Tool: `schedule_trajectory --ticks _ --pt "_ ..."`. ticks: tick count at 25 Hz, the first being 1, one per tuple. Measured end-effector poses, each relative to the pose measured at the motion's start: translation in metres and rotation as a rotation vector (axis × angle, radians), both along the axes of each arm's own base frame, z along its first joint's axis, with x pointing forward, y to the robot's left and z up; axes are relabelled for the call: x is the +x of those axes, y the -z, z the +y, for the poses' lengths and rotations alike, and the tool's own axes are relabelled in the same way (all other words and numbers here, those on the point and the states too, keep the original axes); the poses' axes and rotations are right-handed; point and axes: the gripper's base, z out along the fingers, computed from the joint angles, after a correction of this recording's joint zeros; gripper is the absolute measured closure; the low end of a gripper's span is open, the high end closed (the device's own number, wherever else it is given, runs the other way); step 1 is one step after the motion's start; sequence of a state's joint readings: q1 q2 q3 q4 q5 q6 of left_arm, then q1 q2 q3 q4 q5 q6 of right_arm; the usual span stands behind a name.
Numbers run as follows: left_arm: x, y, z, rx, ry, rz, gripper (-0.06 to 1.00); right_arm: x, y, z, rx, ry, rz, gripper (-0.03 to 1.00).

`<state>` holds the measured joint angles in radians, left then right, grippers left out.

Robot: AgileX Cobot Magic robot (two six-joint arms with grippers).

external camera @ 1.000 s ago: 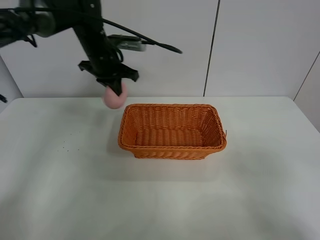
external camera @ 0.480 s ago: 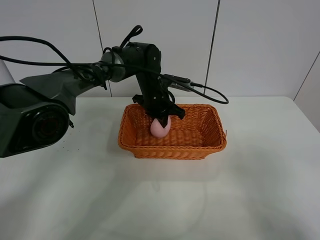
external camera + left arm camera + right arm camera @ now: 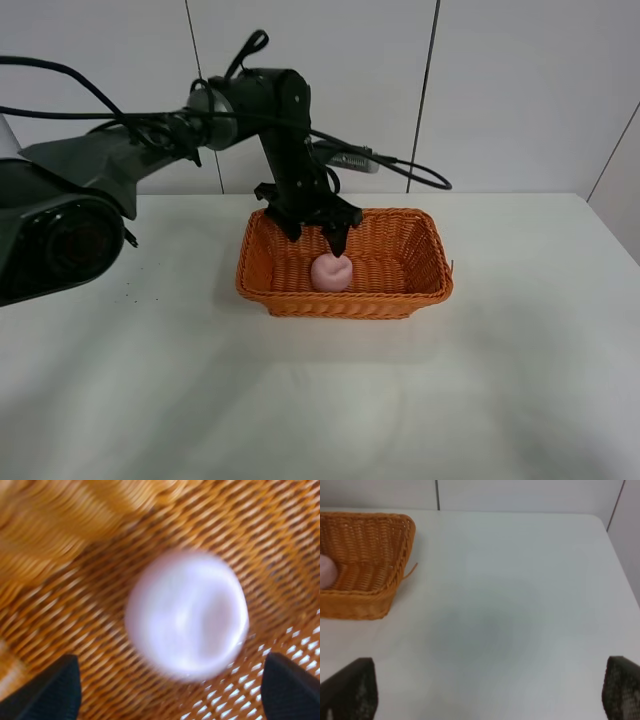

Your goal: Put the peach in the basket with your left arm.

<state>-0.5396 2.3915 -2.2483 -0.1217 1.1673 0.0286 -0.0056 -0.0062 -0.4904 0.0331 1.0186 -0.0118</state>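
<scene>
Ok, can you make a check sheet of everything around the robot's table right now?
Surface: white table, plain.
Job's things: the peach lies on the floor of the orange basket.
Clutter: a few tiny dark specks left of the basket.
Grippers: left gripper open above the peach, not gripping it; right gripper open over bare table.
Cables: a black cable trails off the left arm.
Surroundings: white wall panels.

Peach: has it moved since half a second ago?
Yes. Against the basket, the peach has dropped toward the near wall and lies on the floor, released below the open left gripper.
</scene>
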Motion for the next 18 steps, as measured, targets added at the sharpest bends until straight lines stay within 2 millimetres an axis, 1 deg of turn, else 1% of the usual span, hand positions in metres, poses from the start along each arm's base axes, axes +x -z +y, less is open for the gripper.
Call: schedule_trajectory --ticks 3,5,7,10,11,12,13,15,18 --pt "0.008 -0.029 0.021 -0.006 -0.031 -0.072 0.17 0.0 0.0 0.0 0.0 0.0 0.0 0.27" --pt "0.013 -0.042 0.038 -0.008 -0.058 -0.099 0.17 0.0 0.0 0.0 0.0 0.0 0.0 0.27" --pt "0.021 -0.046 0.056 -0.007 -0.094 -0.109 0.17 0.0 0.0 0.0 0.0 0.0 0.0 0.27" --pt "0.034 -0.043 0.084 0.006 -0.137 -0.107 0.17 0.0 0.0 0.0 0.0 0.0 0.0 0.27" --pt "0.034 -0.043 0.084 0.006 -0.137 -0.107 0.17 0.0 0.0 0.0 0.0 0.0 0.0 0.27" --pt "0.038 -0.042 0.095 0.01 -0.154 -0.106 0.17 0.0 0.0 0.0 0.0 0.0 0.0 0.27" --pt "0.046 -0.041 0.118 0.015 -0.194 -0.106 0.17 0.0 0.0 0.0 0.0 0.0 0.0 0.27" --pt "0.054 -0.041 0.144 0.02 -0.242 -0.108 0.17 0.0 0.0 0.0 0.0 0.0 0.0 0.27" --pt "0.064 -0.041 0.194 0.029 -0.328 -0.11 0.17 0.0 0.0 0.0 0.0 0.0 0.0 0.27"
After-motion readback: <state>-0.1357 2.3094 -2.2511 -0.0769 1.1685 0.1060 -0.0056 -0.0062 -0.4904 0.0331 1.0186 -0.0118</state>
